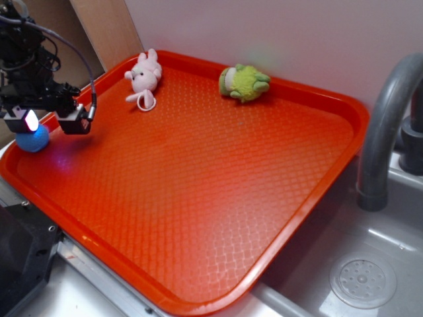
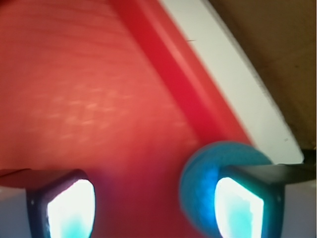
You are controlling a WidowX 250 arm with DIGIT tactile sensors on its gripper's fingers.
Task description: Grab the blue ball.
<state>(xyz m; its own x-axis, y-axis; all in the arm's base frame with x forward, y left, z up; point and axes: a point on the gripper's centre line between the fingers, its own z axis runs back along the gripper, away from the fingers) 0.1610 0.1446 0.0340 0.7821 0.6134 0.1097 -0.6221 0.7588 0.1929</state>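
Ball (image 1: 33,140) sits in the far left corner of the tray (image 1: 198,198), right against the raised rim, on the tray floor. In the exterior view it lies below and partly behind one finger (image 1: 25,120) of the gripper (image 1: 50,121); the other finger is out over bare tray floor to the side. In the wrist view the ball (image 2: 208,183) shows beside and partly behind the right-hand pad (image 2: 237,208), mostly to the inner side of it, with the tray rim running diagonally just beyond; whether the pad touches the ball cannot be told from the blurred picture. Gripper is spread wide, with a broad gap of tray floor between the two pads; nothing is clamped between them, and the ball is off-centre, close to one finger instead of midway. Both pads glow bright white with a blue tint. Ball is round: no long axis, no heading to record; surface looks fuzzy, light blue. Farther out, the bunny (image 1: 144,78) lies near the tray's back rim, and the green toy (image 1: 243,82) farther along that rim, both well apart from the ball. A sink (image 1: 370,264) with faucet (image 1: 386,125) sits beyond the tray's right edge.
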